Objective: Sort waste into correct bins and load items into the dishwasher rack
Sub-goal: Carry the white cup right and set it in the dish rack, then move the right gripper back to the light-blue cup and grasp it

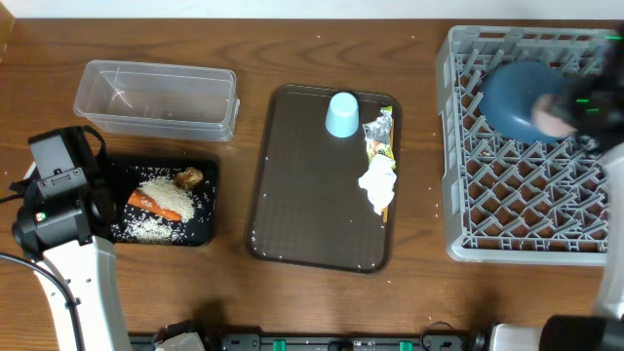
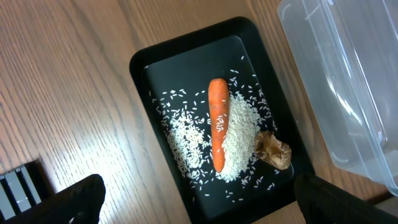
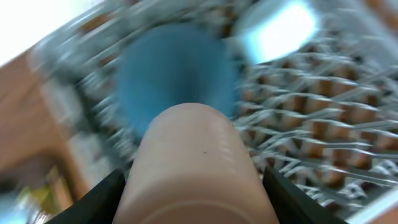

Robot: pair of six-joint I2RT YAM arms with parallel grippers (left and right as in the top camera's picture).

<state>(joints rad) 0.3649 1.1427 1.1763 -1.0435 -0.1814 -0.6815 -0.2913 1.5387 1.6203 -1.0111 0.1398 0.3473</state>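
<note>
A dark brown serving tray (image 1: 302,185) lies near the middle of the wooden table (image 1: 234,292) — rounded corners, raised rim, finely textured bed — its long sides running toward the table's far edge.

**A:** What carries everything in front of you?

**B:** A brown wooden table (image 1: 322,302), with its grain running side to side.

**A:** And what sits straight on the wood?

**B:** Four things. On my left, a clear tub (image 1: 97,97) lies at the far side. A black tray (image 1: 211,195) is just beside it, nearer to me. In the middle lies a brown serving tray (image 1: 302,185), its long side pointing away from me. On my right stands a grey rack (image 1: 456,146), the biggest of them. It is near the serving tray but apart from it.
</note>
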